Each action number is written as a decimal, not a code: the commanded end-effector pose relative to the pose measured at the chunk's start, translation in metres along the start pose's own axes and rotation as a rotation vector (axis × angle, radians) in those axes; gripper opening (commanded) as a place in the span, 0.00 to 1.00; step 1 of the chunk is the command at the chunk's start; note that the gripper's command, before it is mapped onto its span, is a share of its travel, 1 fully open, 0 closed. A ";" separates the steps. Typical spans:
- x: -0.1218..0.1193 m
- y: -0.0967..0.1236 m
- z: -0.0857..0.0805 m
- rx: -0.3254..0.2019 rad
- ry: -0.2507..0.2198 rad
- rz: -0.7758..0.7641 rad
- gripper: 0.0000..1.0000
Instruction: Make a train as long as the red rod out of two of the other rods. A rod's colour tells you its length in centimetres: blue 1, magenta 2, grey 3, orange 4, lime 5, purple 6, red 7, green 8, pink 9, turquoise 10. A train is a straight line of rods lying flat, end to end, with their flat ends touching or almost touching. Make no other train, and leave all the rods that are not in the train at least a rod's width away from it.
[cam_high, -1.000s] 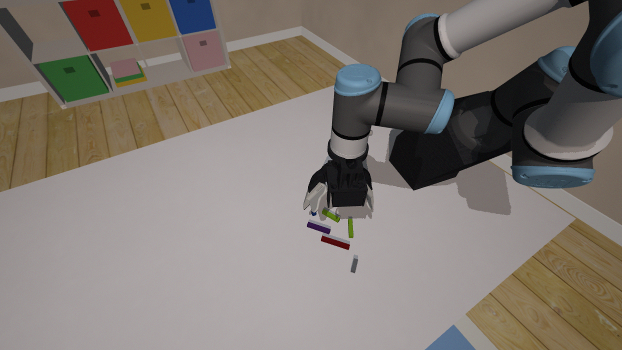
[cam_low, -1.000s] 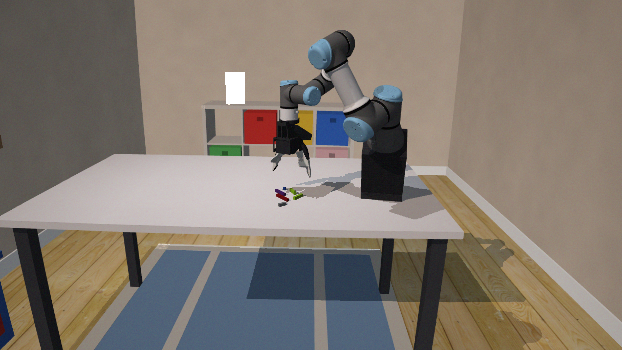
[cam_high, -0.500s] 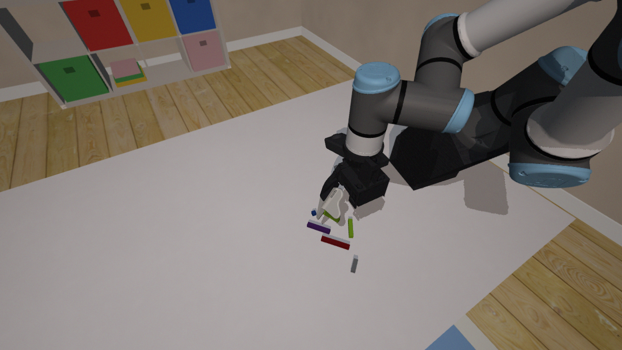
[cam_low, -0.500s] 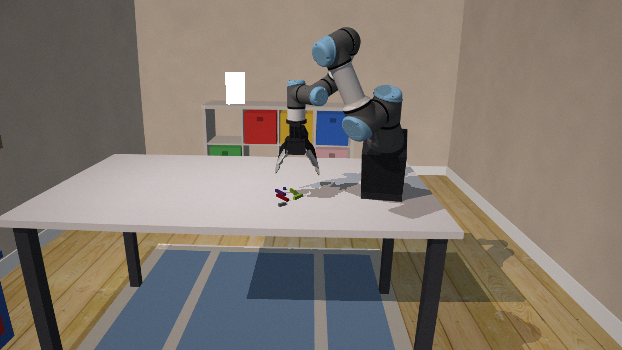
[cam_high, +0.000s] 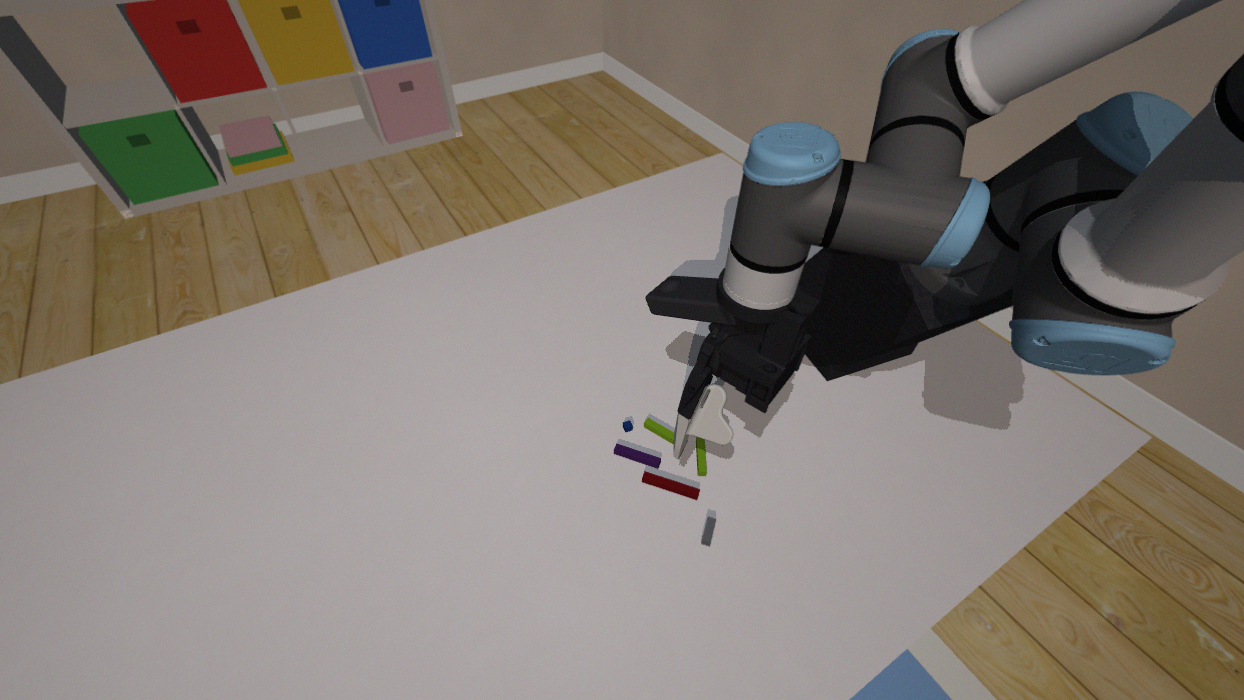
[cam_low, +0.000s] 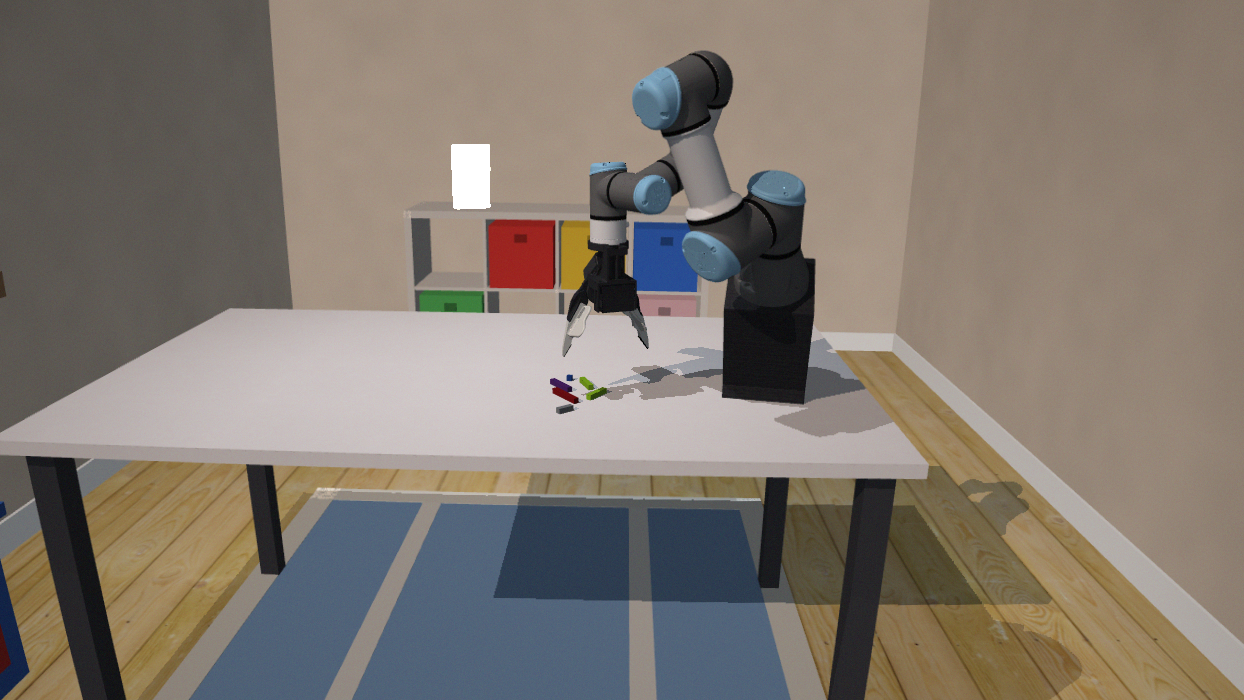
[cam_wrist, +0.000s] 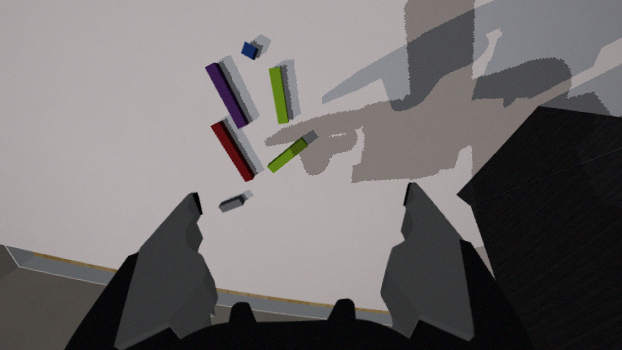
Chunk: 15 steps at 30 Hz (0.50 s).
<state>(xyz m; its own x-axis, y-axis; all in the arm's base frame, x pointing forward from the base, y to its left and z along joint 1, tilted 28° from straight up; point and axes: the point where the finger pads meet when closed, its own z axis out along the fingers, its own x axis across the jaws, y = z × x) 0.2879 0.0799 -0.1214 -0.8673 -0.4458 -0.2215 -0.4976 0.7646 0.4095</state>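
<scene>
Several rods lie flat in a loose cluster on the white table. The red rod (cam_wrist: 232, 151) lies beside the purple rod (cam_wrist: 227, 95), both slanted the same way. A small blue cube (cam_wrist: 248, 50) sits past the purple rod. One lime rod (cam_wrist: 279, 95) lies next to the purple rod, and a second lime rod (cam_wrist: 288, 155) lies angled by the red rod. A short grey rod (cam_wrist: 232, 203) lies apart, nearest the fingers. My gripper (cam_wrist: 302, 189) (cam_high: 695, 435) is open and empty, hovering above the table over the cluster.
The robot's black base (cam_low: 767, 335) stands on the table to the right of the rods. A shelf with coloured bins (cam_low: 556, 256) stands behind the table. The table edge (cam_wrist: 150, 277) shows near the bottom of the wrist view.
</scene>
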 end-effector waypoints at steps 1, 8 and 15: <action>0.005 0.007 0.000 0.002 -0.017 -0.167 1.00; 0.010 0.017 0.001 0.003 -0.017 -0.338 1.00; 0.012 0.021 0.002 0.003 -0.017 -0.410 1.00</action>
<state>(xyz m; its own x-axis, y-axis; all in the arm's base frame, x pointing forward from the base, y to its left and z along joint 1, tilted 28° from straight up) 0.2689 0.0907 -0.1180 -0.6418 -0.6795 -0.3555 -0.7668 0.5637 0.3069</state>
